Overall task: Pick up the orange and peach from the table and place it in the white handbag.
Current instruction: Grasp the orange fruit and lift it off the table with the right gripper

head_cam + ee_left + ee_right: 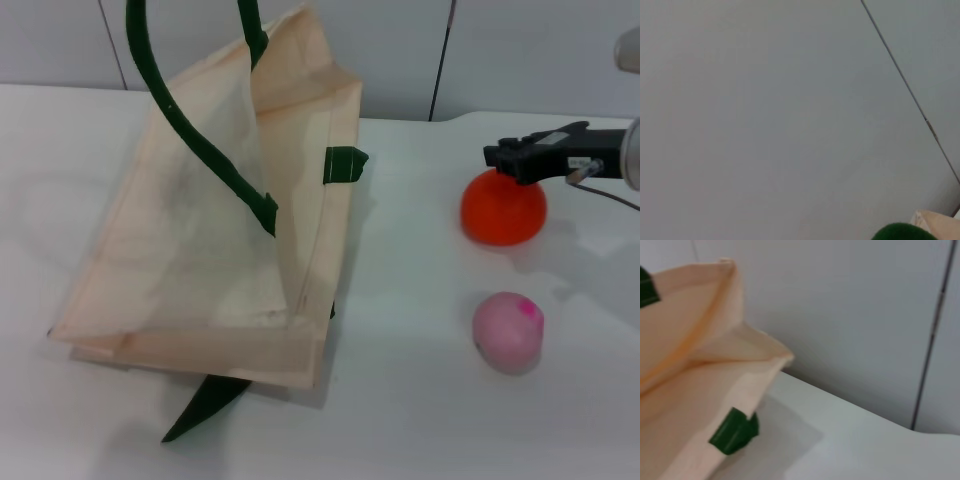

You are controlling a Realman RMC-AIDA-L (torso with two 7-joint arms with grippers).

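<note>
The white worktop (420, 420) carries everything in the head view. The largest thing on it is the white handbag (200, 270), a cream cloth tote with thick dark green rope-like handles (175, 110), lying on the robot's left half of the worktop. Its mouth is pulled open towards the right, one handle drawn up out of the top of the view, and a green tab (345, 165) shows on its right edge; another green strip pokes out from under its near edge. The right wrist view shows the bag's open rim (735, 360) and the same kind of green tab (735, 430) close up against the grey wall panels (855, 315).

Well to the right of the bag sits the orange (503, 208), a bright orange-red rounded fruit, on the worktop. The black right pincer (515, 160) reaches in from the right and sits right at the top of the orange; I cannot tell how wide it stands.

Nearer the robot, just apart from the orange, lies the peach (508, 332), a pale pink matte fruit with a magenta patch.

The left pincer is out of sight; its wrist view shows wall, a green handle tip (905, 232) and a cream corner of the bag.
</note>
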